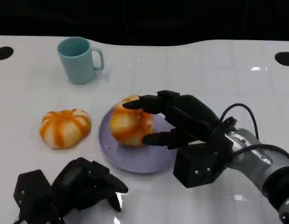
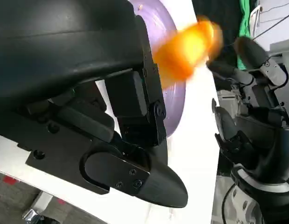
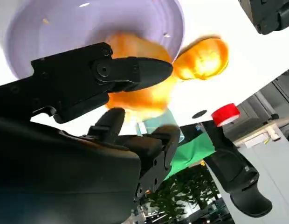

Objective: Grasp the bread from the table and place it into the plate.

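An orange-and-white bread roll (image 1: 128, 125) sits over the left part of the lilac plate (image 1: 135, 165), and my right hand (image 1: 182, 119) is letting go of it, with fingers on its far side and thumb on its near side. In the right wrist view the same roll (image 3: 140, 95) shows between the black fingers (image 3: 130, 70), in front of the plate (image 3: 65, 23). A second, similar roll (image 1: 65, 127) lies on the table left of the plate. My left hand (image 1: 84, 184) rests near the table's front edge, fingers curled in with nothing in them. The left wrist view shows the plate (image 2: 172, 109) and the blurred roll (image 2: 186, 49).
A light blue mug (image 1: 79, 59) stands at the back left, handle to the right. Black round holes (image 1: 3, 52) mark the table's far corners. The white table (image 1: 219, 74) has bare room at the right and back.
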